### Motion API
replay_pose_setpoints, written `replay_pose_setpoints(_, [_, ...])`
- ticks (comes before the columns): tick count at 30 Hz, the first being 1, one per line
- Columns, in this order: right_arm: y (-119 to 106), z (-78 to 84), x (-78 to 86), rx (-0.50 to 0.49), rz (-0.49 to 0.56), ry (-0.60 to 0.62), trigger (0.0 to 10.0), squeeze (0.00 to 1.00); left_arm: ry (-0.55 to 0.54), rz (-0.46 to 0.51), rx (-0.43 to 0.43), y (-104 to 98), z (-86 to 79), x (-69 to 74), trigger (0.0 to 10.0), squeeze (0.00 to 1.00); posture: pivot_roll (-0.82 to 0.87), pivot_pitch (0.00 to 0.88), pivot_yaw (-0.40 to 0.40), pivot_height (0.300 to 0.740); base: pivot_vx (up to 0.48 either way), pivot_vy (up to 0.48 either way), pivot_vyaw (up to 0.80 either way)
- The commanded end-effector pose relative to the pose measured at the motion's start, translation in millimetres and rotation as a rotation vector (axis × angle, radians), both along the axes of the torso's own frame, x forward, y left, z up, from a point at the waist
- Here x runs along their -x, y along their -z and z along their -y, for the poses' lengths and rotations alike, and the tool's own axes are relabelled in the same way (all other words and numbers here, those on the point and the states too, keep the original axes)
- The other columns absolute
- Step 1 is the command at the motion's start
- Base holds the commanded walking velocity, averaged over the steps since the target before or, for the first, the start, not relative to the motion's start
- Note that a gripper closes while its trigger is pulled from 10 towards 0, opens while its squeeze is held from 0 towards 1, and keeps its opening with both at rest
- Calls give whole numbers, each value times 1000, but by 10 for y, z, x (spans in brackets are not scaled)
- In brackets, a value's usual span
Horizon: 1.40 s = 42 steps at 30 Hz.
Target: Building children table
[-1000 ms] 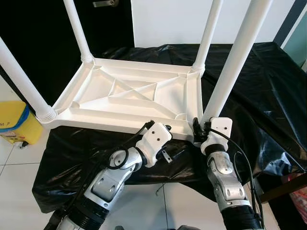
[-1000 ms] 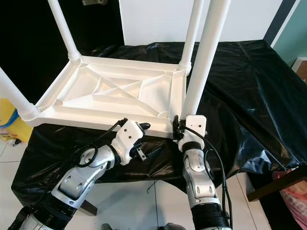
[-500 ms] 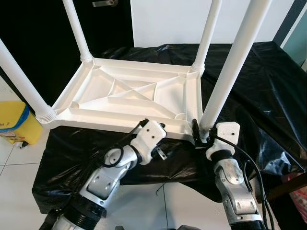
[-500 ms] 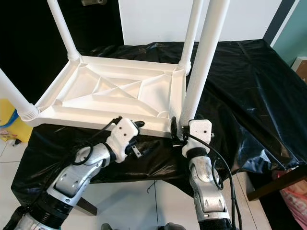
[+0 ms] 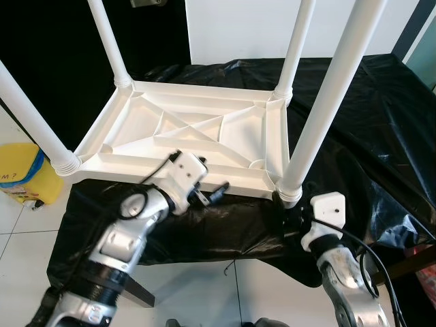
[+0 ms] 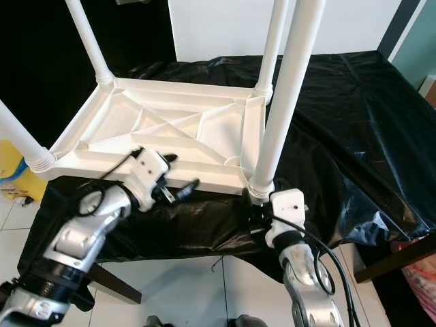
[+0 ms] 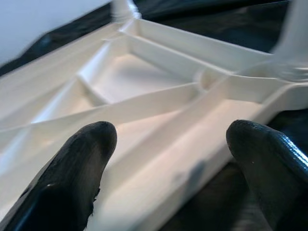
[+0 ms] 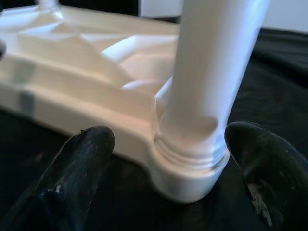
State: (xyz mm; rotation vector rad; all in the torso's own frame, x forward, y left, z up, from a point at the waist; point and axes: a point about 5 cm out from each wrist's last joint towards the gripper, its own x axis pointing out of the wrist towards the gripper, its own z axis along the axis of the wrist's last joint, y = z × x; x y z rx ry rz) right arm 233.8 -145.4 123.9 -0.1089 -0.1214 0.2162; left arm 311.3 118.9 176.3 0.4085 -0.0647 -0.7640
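Note:
A white plastic children's table (image 5: pixel 184 129) lies upside down on a black-covered surface, its four legs pointing up. The near right leg (image 5: pixel 327 102) stands in its corner socket (image 8: pixel 192 159). My left gripper (image 5: pixel 204 178) is at the table's near rim, open, and its fingers (image 7: pixel 72 178) straddle that rim (image 7: pixel 192 159). My right gripper (image 5: pixel 286 211) sits just in front of and below the near right leg's base. It is open, and its fingers (image 8: pixel 77 173) stand either side of the socket without touching it.
The black sheet (image 5: pixel 381 136) drapes over the supporting surface and hangs off its front edge. A yellow container (image 5: pixel 20 174) stands on the white tiled floor at the left. A dark wooden leg (image 5: pixel 136 293) shows under the sheet. White wall panel behind.
My left gripper has moved left and up, from below the near edge onto the rim. My right gripper has drawn back from the leg's base.

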Motion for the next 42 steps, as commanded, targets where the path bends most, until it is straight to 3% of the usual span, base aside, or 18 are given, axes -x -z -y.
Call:
replay_pose_setpoints(1, [-12,-14,30,-7,-5,-24,10000,0,-25,-1,-11,28,-65,-24,10000,0,-114,112,7,740,0,0,0])
replay_pose_setpoints(2, [0,-19,56,-1,-12,-37,10000,0,-36,5,-23,11,-130,-50,10000,0,-112,111,11,740,0,0,0])
replay_pose_setpoints(3, [10,-40,81,1,-19,-64,0,0,-44,10,-42,-4,-204,-75,10000,0,-109,112,14,740,0,0,0])
replay_pose_setpoints(12, [40,-247,58,-18,-53,-214,0,0,-90,26,-91,-62,-430,-159,10000,0,-93,111,28,740,0,0,0])
replay_pose_setpoints(14, [41,-316,25,-25,-57,-238,10000,0,-101,31,-103,-75,-483,-176,10000,0,-89,112,33,740,0,0,0])
replay_pose_setpoints(23, [-10,-437,-199,-81,-24,-188,10000,0,-107,26,-135,-71,-567,-162,10000,0,-53,111,45,740,0,0,0])
replay_pose_setpoints(30, [-15,-544,-318,-156,-4,-74,10000,0,-94,16,-166,-58,-647,-151,10000,0,-39,111,61,740,0,0,0])
replay_pose_setpoints(33, [-4,-493,-352,-181,2,16,10000,0,-86,12,-178,-50,-659,-143,10000,0,-38,108,68,740,0,0,0])
replay_pose_setpoints(37, [19,-212,-413,-204,14,226,10000,0,-53,-9,-225,10,-663,-125,10000,0,-44,103,76,740,0,0,0])
replay_pose_setpoints(42, [37,-42,-453,-187,17,287,10000,0,-30,-16,-257,55,-645,-116,10000,0,-49,100,81,740,0,0,0])
